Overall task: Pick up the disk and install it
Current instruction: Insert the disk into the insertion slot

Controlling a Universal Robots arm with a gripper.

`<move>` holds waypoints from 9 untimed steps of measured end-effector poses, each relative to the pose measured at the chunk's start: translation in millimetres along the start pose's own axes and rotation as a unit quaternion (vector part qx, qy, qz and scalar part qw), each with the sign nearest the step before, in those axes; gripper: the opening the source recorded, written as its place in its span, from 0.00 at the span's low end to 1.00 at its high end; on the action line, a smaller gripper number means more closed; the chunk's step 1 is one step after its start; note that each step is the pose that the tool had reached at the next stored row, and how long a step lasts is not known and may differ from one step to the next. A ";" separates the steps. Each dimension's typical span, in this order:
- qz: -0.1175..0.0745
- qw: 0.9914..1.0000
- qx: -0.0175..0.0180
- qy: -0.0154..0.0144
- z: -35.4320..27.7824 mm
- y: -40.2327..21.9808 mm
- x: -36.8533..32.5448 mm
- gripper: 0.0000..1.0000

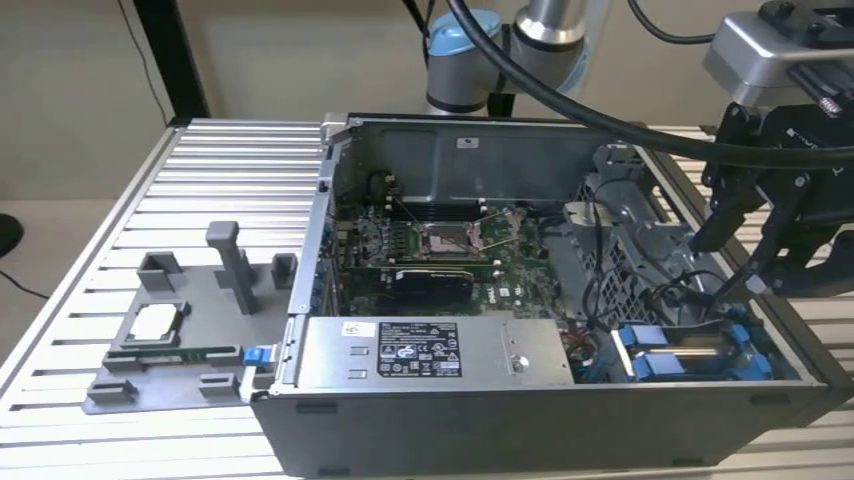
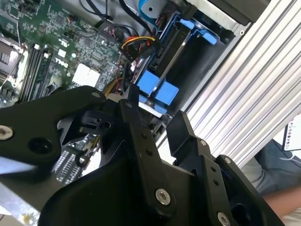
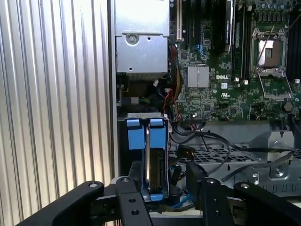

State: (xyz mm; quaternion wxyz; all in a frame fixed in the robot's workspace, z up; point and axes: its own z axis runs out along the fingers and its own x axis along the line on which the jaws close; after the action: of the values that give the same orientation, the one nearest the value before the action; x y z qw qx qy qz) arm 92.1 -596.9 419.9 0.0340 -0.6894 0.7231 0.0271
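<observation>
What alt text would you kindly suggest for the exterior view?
A black end effector hangs over the blue-railed disk, which sits in a corner of an open computer case, at the exterior view's right.

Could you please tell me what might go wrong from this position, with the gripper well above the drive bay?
1. The open gripper hangs well above the disk, which stands on edge in the bay. A finger could strike a blue rail instead of straddling it.
2. Loose cables lie beside the bay and could snag a finger.
3. The case wall runs close alongside, so there seems to be little room for sideways error.
</observation>
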 end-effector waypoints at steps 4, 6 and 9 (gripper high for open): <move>0.000 1.000 0.000 0.001 0.0 0.0 0.0 1.00; 0.000 1.000 0.000 0.000 0.2 0.0 0.0 1.00; 0.000 1.000 0.000 -0.015 1.5 0.1 0.2 1.00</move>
State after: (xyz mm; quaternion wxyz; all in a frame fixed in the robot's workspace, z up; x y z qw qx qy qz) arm 92.0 -596.9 418.3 0.0449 -0.6888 0.7226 0.0369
